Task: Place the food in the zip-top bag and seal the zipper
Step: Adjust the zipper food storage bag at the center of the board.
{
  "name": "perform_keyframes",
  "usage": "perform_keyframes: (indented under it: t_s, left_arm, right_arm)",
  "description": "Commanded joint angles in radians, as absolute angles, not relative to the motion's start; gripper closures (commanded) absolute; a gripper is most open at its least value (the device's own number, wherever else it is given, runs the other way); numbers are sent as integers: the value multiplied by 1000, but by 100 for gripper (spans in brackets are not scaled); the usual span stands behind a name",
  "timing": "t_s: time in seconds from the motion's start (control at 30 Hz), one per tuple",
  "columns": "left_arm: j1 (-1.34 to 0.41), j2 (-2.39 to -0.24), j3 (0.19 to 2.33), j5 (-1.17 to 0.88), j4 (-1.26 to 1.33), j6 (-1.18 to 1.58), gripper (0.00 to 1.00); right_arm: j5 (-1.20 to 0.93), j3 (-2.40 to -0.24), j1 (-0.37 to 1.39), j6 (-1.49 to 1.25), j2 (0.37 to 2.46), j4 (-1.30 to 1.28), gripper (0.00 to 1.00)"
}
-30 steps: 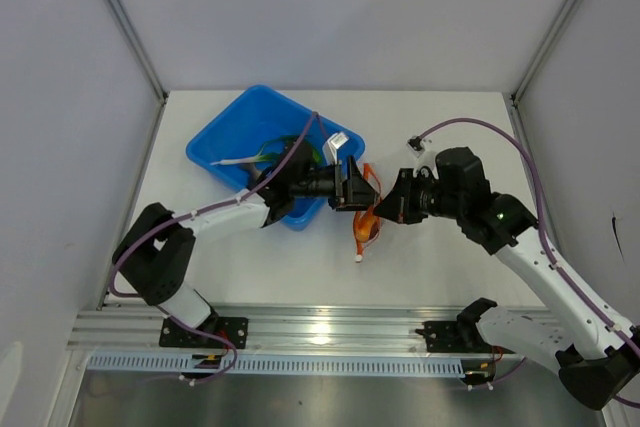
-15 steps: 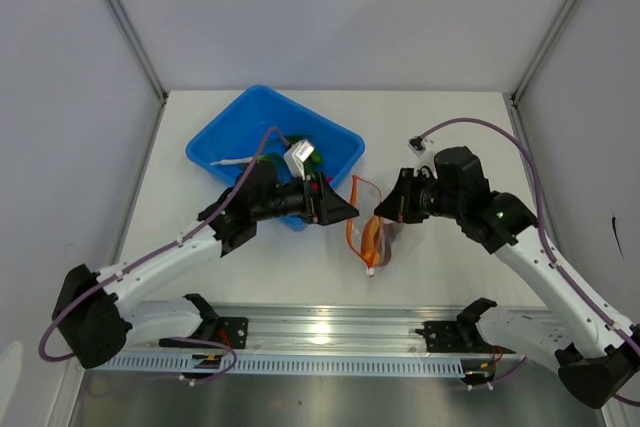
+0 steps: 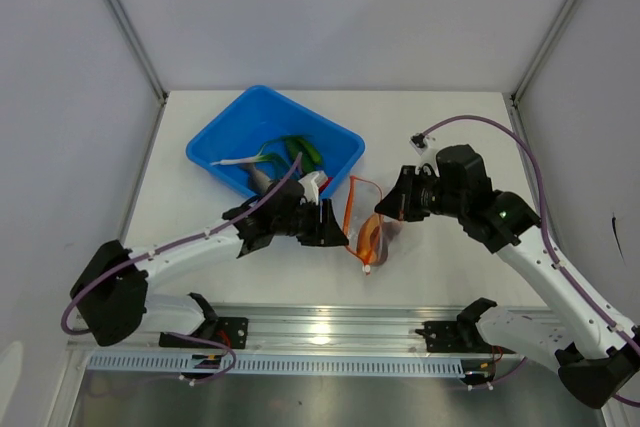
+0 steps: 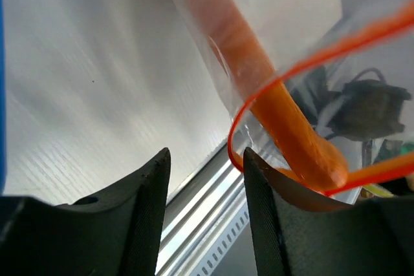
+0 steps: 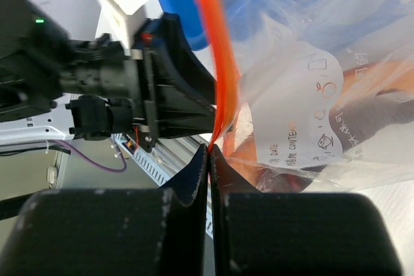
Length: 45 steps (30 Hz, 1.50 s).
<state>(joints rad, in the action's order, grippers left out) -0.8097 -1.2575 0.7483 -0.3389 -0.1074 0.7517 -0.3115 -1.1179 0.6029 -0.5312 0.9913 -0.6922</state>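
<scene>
close to the near edge, about mid-desk: left gripper (image 3: 342, 237), jaws about half open with nothing between them, just beside the zip-top bag (image 3: 372, 237). from the left wrist, two dark fingers (image 4: 145, 211) parted, a thin loop of the zipper (image 4: 234, 135) right by the right-hand one; touching or not, cannot tell.

a little farther in and to the right: right gripper (image 3: 382, 211), pinched tight on the zipper's orange-red strip at the bag's mouth, clear bag hanging from it, white tip (image 3: 367, 268) pointing at the near edge. through the crinkly plastic, orange and reddish shapes (image 5: 378, 72), too blurred to name.

toward the far left corner: blue tray (image 3: 215, 142), holding green pods (image 3: 300, 150), a white-stemmed green onion (image 3: 243, 161) and a grey piece (image 3: 259, 178).
</scene>
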Motion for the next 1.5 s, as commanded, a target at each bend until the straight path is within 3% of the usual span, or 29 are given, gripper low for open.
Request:
perform_keyframes:
  t_s: [0.0,0.17,0.6,0.7,0.73,0.8,0.97,1.13,1.23,1.47]
  left_arm:
    - [-818,-1317,770,-324,-66,765,49]
    - [-818,-1379,818,-359,-9,781,56]
    - [-827,-1431,894,-486,68,871,62]
    - [-827,-1448,920,-495,49,865,75]
    - [-827,-1447,922,-497,43,862,90]
    - [-827,-1433,933,-495,31,858,99]
    - [-827,-1390,1058,-578,-84,810,99]
    - [-834,-1351,1421,-627,-236,744,99]
    - [-838,-1371,1535,-669,-293,742,100]
    - [-838,-1422,1438,-670,-304,759,99]
  right_arm:
    - [-304,-1167,601,-531,980,-693,100]
    - [-296,-1169,601,-525,969,-710,100]
    - [-298,-1117,601,-528,977,-675,100]
    - [-299,-1114,601,-526,982,-666,100]
    - [-290,-1117,600,-525,982,-669,100]
    - [-272,-1124,600,-519,982,-684,100]
    - [-113,-1164,601,-459,979,-764,100]
    - [23,-1327,597,-399,986,-880,100]
    - [61,-1452,597,-377,996,-934,100]
    - [63,-1405,594,-376,979,-919,100]
